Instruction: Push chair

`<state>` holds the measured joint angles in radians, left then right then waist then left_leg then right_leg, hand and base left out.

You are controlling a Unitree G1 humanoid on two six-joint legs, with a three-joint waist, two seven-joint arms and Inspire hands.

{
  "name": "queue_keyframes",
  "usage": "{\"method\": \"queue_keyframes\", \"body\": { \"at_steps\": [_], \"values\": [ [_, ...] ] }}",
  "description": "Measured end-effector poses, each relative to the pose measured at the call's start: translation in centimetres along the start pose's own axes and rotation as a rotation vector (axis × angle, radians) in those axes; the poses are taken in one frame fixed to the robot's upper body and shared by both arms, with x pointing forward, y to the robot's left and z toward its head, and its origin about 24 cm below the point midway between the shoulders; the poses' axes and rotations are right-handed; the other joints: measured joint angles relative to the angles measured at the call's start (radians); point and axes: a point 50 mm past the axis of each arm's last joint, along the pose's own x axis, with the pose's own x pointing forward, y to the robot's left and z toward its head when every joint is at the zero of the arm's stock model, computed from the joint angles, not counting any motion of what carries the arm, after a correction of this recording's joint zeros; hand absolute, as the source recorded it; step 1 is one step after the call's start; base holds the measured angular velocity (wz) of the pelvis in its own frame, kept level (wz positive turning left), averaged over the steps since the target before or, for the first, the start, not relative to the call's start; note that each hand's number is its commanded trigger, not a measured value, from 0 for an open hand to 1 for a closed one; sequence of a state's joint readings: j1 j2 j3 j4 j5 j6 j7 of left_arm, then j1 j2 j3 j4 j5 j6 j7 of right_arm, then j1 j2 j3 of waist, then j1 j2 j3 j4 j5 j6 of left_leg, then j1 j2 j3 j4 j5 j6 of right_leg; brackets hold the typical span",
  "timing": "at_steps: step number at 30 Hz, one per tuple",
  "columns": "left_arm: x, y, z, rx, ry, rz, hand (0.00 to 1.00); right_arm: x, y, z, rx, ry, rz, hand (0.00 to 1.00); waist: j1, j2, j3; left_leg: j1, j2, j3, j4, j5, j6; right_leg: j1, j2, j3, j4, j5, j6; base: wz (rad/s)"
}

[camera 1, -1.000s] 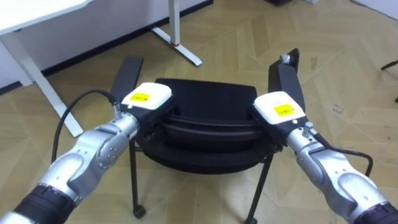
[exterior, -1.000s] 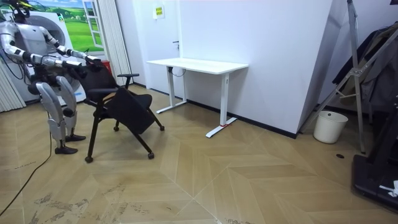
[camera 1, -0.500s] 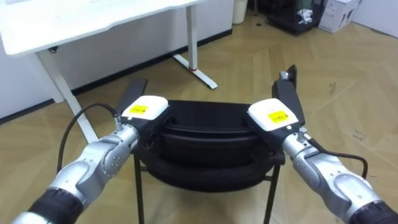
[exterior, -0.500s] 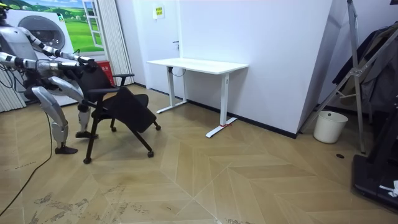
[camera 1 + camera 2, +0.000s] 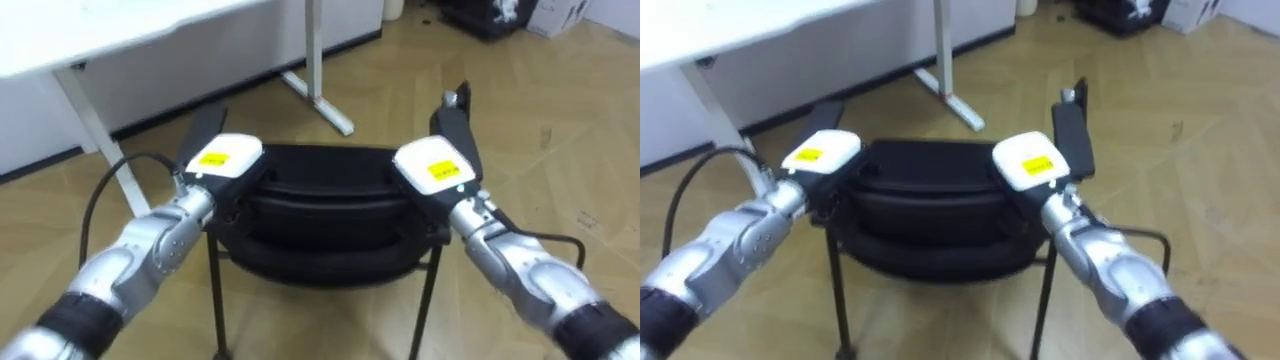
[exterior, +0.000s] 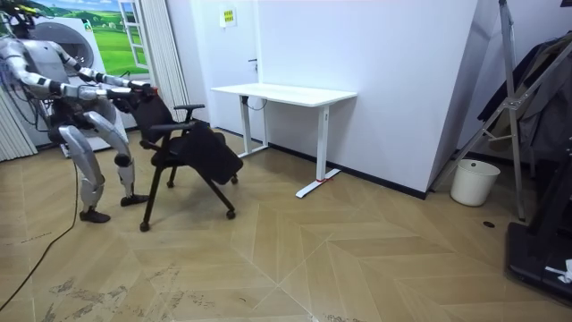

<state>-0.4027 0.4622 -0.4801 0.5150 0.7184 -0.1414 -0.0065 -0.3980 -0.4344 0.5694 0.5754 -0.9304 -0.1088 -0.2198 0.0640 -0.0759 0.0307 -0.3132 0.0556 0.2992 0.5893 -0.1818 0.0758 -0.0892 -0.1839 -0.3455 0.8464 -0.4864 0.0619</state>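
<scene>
Both hands sit on top of the chair's (image 5: 322, 215) backrest (image 5: 320, 165), one at each upper corner. The left hand (image 5: 226, 160) lies on the left corner and the right hand (image 5: 432, 168) on the right corner, each with its white back plate turned upward. Their fingers reach over the far side of the backrest and are hidden under the plates, so I cannot tell whether they are curled round the edge or laid flat against it.

Just beyond each hand, a black armrest points away from the robot: the left armrest (image 5: 205, 130) and the right armrest (image 5: 455, 125).

The chair stands on the wood floor (image 5: 560, 110), directly before the robot and between it and the white desk (image 5: 120, 35). The desk's foot (image 5: 325, 105) lies on the floor just beyond the backrest.

In the room view the robot is at the far left, standing upright with both arms stretched to the chair and one leg set ahead of the other. The chair is near the desk's left end but not touching it. The desk stands along the back wall (image 6: 384, 80). A white bin (image 6: 474, 182) stands by that wall toward the room view's right, well apart from the chair.
</scene>
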Motion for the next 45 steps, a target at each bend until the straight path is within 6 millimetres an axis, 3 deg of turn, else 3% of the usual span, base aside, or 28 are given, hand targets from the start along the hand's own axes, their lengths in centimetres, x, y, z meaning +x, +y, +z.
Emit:
{"method": "queue_keyframes", "body": {
  "at_steps": [1, 2, 4, 6, 7, 9, 11, 13, 14, 16, 17, 22, 24, 25, 26, 27, 28, 29, 31, 32, 34, 36, 39, 41, 42, 43, 44, 45],
  "values": [
    [0.3, 0.6, -0.1, 0.000, 0.005, 0.014, 1.00, 0.4, -0.5, 0.0, -0.010, 0.003, -0.012, 1.00, 0.003, 0.010, 0.0083, -0.004, -0.004, -0.007, 0.033, -0.031, 0.007, -0.058, -0.038, 0.003, 0.148, 0.076, -0.030, 0.00],
    [0.6, 0.8, -0.2, 0.003, 0.009, 0.014, 1.00, 0.5, -0.5, 0.0, -0.013, 0.006, -0.011, 1.00, -0.001, 0.022, 0.0058, -0.001, -0.015, -0.034, 0.047, -0.054, 0.012, -0.107, -0.059, 0.011, 0.248, 0.173, -0.047, 0.13],
    [1.0, 1.1, -0.1, 0.017, 0.003, 0.011, 1.00, 0.5, -0.3, 0.0, -0.005, 0.011, -0.008, 1.00, -0.006, 0.044, 0.0148, 0.016, -0.018, -0.088, 0.054, -0.078, 0.012, -0.164, -0.057, 0.024, 0.336, 0.291, -0.046, 0.20],
    [0.9, 1.6, -0.4, 0.033, -0.001, 0.019, 1.00, 0.8, -0.3, 0.4, 0.005, 0.008, -0.023, 1.00, -0.004, 0.050, 0.0182, 0.020, -0.018, -0.126, 0.057, -0.100, 0.006, -0.238, -0.038, 0.038, 0.340, 0.241, -0.036, 0.02],
    [0.8, 1.7, -0.5, 0.036, 0.001, 0.018, 1.00, 0.9, -0.4, 0.7, 0.007, 0.006, -0.031, 1.00, -0.007, 0.061, 0.0213, 0.028, -0.018, -0.152, 0.057, -0.111, 0.001, -0.277, -0.030, 0.035, 0.285, 0.216, -0.033, 0.31],
    [0.9, 1.8, -0.6, 0.037, 0.003, 0.019, 1.00, 0.9, -0.4, 0.7, 0.007, 0.004, -0.042, 1.00, -0.022, 0.071, 0.0228, 0.038, -0.019, -0.181, 0.056, -0.124, -0.004, -0.321, -0.024, 0.043, 0.137, 0.210, -0.033, 0.51],
    [0.8, 1.4, -0.6, 0.039, 0.004, 0.014, 1.00, 0.9, -0.2, 0.8, 0.001, 0.000, -0.039, 1.00, -0.037, 0.070, 0.0236, 0.066, -0.016, -0.207, 0.053, -0.150, -0.024, -0.322, -0.014, 0.069, -0.136, 0.247, -0.030, 0.52],
    [0.7, 1.3, -0.7, 0.037, 0.008, 0.018, 1.00, 0.9, -0.2, 0.9, 0.002, -0.011, -0.045, 1.00, -0.038, 0.066, 0.0212, 0.085, -0.017, -0.227, 0.063, -0.178, -0.047, -0.308, -0.014, 0.096, -0.281, 0.295, -0.032, 0.42],
    [0.7, 1.1, -0.8, 0.031, 0.014, 0.018, 1.00, 0.9, -0.2, 0.9, -0.003, -0.014, -0.049, 1.00, -0.037, 0.062, 0.0175, 0.101, -0.011, -0.241, 0.069, -0.196, -0.066, -0.302, -0.012, 0.092, -0.288, 0.346, -0.050, 0.39],
    [0.7, 1.1, -1.0, 0.028, 0.022, 0.017, 1.00, 1.1, -0.4, 1.0, -0.017, -0.017, -0.051, 1.00, -0.026, 0.060, 0.0098, 0.117, 0.011, -0.245, 0.070, -0.214, -0.100, -0.287, 0.000, 0.078, -0.261, 0.354, -0.072, 0.31],
    [0.8, 1.3, -0.9, 0.014, 0.025, 0.028, 1.00, 1.4, -0.9, 0.8, -0.029, -0.018, -0.062, 1.00, -0.025, 0.065, 0.0086, 0.127, 0.034, -0.246, 0.072, -0.223, -0.125, -0.280, 0.011, 0.065, -0.241, 0.345, -0.108, 0.25],
    [1.0, 1.8, -1.1, -0.005, 0.039, 0.060, 1.00, 2.3, -2.1, 0.7, -0.056, -0.023, -0.073, 1.00, 0.013, 0.071, 0.0084, 0.176, 0.105, -0.244, 0.063, -0.230, -0.188, -0.269, 0.063, 0.036, -0.169, 0.226, -0.156, 0.06],
    [1.1, 1.7, -1.2, -0.003, 0.051, 0.066, 1.00, 2.7, -1.9, 0.8, -0.053, -0.023, -0.058, 1.00, 0.017, 0.058, 0.0163, 0.134, 0.119, -0.248, 0.213, -0.177, -0.153, -0.248, 0.068, 0.036, -0.135, 0.180, -0.169, 0.05],
    [1.1, 1.1, -1.3, -0.012, 0.061, 0.048, 1.00, 2.8, -1.5, 0.9, -0.053, -0.024, -0.040, 1.00, 0.024, 0.057, 0.0167, 0.088, 0.132, -0.262, 0.357, -0.091, -0.129, -0.218, 0.077, 0.037, -0.125, 0.153, -0.175, -0.09],
    [1.0, 0.6, -1.3, -0.016, 0.064, 0.034, 1.00, 2.5, -0.9, 0.9, -0.045, -0.024, -0.021, 1.00, 0.030, 0.057, 0.0170, 0.026, 0.139, -0.286, 0.489, 0.038, -0.116, -0.180, 0.083, 0.034, -0.116, 0.125, -0.181, -0.05],
    [1.0, 0.2, -1.3, -0.019, 0.063, 0.023, 1.00, 2.4, -0.6, 0.9, -0.041, -0.026, -0.011, 1.00, 0.030, 0.055, 0.0162, -0.006, 0.139, -0.298, 0.547, 0.123, -0.108, -0.162, 0.083, 0.033, -0.110, 0.112, -0.183, 0.06],
    [0.9, -0.4, -1.1, -0.023, 0.063, 0.010, 1.00, 2.1, -0.1, 0.9, -0.035, -0.024, 0.002, 1.00, 0.028, 0.048, 0.0158, -0.064, 0.122, -0.324, 0.637, 0.305, -0.108, -0.132, 0.076, 0.033, -0.094, 0.094, -0.200, 0.11],
    [1.0, -0.7, -0.9, -0.032, 0.059, 0.006, 1.00, 1.9, 0.1, 0.8, -0.032, -0.019, 0.006, 1.00, 0.027, 0.043, 0.0171, -0.140, 0.093, -0.330, 0.757, 0.355, -0.107, -0.119, 0.063, 0.034, -0.073, 0.069, -0.201, 0.07],
    [1.2, -0.8, -0.6, -0.034, 0.055, 0.004, 1.00, 1.8, 0.2, 0.5, -0.034, -0.011, 0.014, 1.00, 0.026, 0.031, 0.0216, -0.256, 0.044, -0.306, 0.963, 0.335, -0.087, -0.100, 0.039, 0.035, -0.045, 0.045, -0.210, -0.08],
    [1.2, -1.0, -0.6, -0.035, 0.056, 0.000, 1.00, 1.8, 0.4, 0.4, -0.032, -0.012, 0.022, 1.00, 0.029, 0.022, 0.0256, -0.317, 0.021, -0.268, 1.041, 0.321, -0.074, -0.082, 0.028, 0.034, -0.048, 0.041, -0.213, -0.16],
    [1.2, -0.9, -0.6, -0.026, 0.052, 0.001, 1.00, 1.7, 0.5, 0.4, -0.026, -0.012, 0.021, 1.00, 0.016, 0.003, 0.0389, -0.392, -0.013, -0.225, 1.073, 0.303, -0.063, -0.055, 0.014, 0.033, -0.057, 0.037, -0.200, 0.02],
    [1.2, -1.0, -0.5, -0.021, 0.047, 0.002, 1.00, 1.6, 0.5, 0.3, -0.023, -0.012, 0.022, 1.00, -0.001, 0.003, 0.0502, -0.427, -0.016, -0.203, 1.022, 0.267, -0.079, -0.032, 0.015, 0.025, -0.075, 0.033, -0.192, 0.08],
    [1.3, -0.7, -0.3, -0.023, 0.037, 0.016, 1.00, 1.5, 0.0, -0.2, -0.035, -0.017, 0.005, 1.00, -0.014, 0.028, 0.0485, -0.382, 0.007, -0.186, 0.690, 0.250, -0.083, -0.032, 0.037, 0.030, -0.081, 0.018, -0.172, -0.03],
    [1.3, -0.7, 0.0, -0.026, 0.028, 0.024, 1.00, 1.1, 0.0, -0.4, -0.036, -0.015, -0.015, 1.00, -0.036, 0.040, 0.0412, -0.263, 0.002, -0.174, 0.329, 0.247, -0.086, -0.027, 0.040, 0.039, -0.081, -0.007, -0.145, 0.00],
    [1.3, -0.7, 0.0, -0.026, 0.026, 0.024, 1.00, 1.0, 0.0, -0.4, -0.037, -0.015, -0.021, 1.00, -0.039, 0.044, 0.0393, -0.232, 0.001, -0.168, 0.257, 0.247, -0.086, -0.026, 0.045, 0.049, -0.082, -0.010, -0.136, -0.06],
    [1.3, -0.8, 0.1, -0.026, 0.023, 0.022, 1.00, 0.9, 0.1, -0.3, -0.037, -0.021, -0.027, 1.00, -0.036, 0.055, 0.0307, -0.173, 0.003, -0.167, 0.131, 0.247, -0.086, -0.022, 0.050, 0.054, -0.083, -0.017, -0.124, -0.16],
    [1.3, -0.7, 0.2, -0.025, 0.018, 0.023, 1.00, 0.7, 0.2, -0.3, -0.037, -0.022, -0.034, 1.00, -0.035, 0.059, 0.0274, -0.121, 0.002, -0.167, 0.043, 0.226, -0.088, -0.017, 0.051, 0.062, -0.083, -0.025, -0.115, -0.20],
    [1.3, -0.7, 0.3, -0.022, 0.016, 0.025, 1.00, 0.6, 0.2, -0.2, -0.036, -0.020, -0.039, 1.00, -0.035, 0.056, 0.0249, -0.102, -0.001, -0.169, 0.022, 0.192, -0.095, -0.017, 0.051, 0.072, -0.083, -0.029, -0.107, -0.28]
  ]
}}
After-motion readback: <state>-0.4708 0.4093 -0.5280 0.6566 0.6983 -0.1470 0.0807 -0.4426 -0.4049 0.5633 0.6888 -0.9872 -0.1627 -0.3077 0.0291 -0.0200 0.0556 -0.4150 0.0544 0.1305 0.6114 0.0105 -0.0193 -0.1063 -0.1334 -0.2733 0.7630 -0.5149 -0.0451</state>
